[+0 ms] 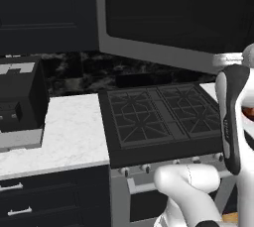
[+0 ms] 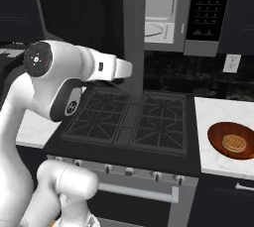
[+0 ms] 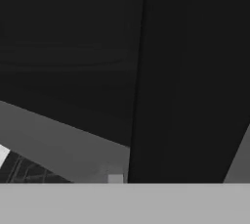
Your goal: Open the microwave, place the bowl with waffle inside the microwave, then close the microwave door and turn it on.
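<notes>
The microwave (image 2: 171, 10) hangs above the stove with its light grey inside and round turntable (image 2: 158, 30) showing and its dark control strip (image 2: 208, 5) on the right. The microwave door (image 1: 173, 13) stands swung wide out over the stove; in the right base view the door (image 2: 134, 28) is seen at an angle. My arm reaches to its edge, hand (image 2: 120, 68) against it, fingers hidden behind the hand. The hand view sits close to the door's dark glass (image 3: 68, 47) beside a dark vertical bar (image 3: 190, 71). The reddish-brown bowl (image 2: 232, 141) with a waffle rests on the right counter.
A black gas stove (image 2: 129, 117) lies under the open door. A smaller black boxy appliance (image 1: 20, 97) stands on the white marble counter (image 1: 74, 132) at the left. Dark cabinets line the wall above. A wall outlet (image 2: 229, 63) sits behind the bowl.
</notes>
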{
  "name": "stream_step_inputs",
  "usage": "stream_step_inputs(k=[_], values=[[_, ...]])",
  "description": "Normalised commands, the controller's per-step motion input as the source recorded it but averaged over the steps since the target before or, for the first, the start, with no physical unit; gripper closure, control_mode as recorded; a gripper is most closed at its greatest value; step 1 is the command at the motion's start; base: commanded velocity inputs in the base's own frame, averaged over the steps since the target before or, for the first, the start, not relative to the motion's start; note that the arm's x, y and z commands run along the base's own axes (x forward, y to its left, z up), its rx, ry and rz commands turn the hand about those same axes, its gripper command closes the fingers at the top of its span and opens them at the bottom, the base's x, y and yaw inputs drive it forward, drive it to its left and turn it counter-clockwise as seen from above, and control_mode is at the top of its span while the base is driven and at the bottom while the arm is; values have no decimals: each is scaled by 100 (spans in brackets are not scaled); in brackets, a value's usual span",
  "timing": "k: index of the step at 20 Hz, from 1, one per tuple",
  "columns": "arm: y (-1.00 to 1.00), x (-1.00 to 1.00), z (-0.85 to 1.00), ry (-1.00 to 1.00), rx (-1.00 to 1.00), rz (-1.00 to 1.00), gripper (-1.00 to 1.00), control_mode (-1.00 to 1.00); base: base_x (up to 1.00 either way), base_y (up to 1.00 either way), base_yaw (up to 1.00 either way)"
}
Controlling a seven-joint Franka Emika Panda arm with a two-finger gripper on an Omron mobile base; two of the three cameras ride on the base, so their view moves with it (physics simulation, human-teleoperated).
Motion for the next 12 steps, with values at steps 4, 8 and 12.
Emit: stream_step_inputs(k=[4, 8, 12], values=[[97, -47, 0, 13, 0, 0, -100, -100, 0, 0, 0], [70, -91, 0, 1, 1, 0, -100, -100, 0, 0, 0], [28, -100, 0, 0, 10, -10, -100, -100, 0, 0, 0]])
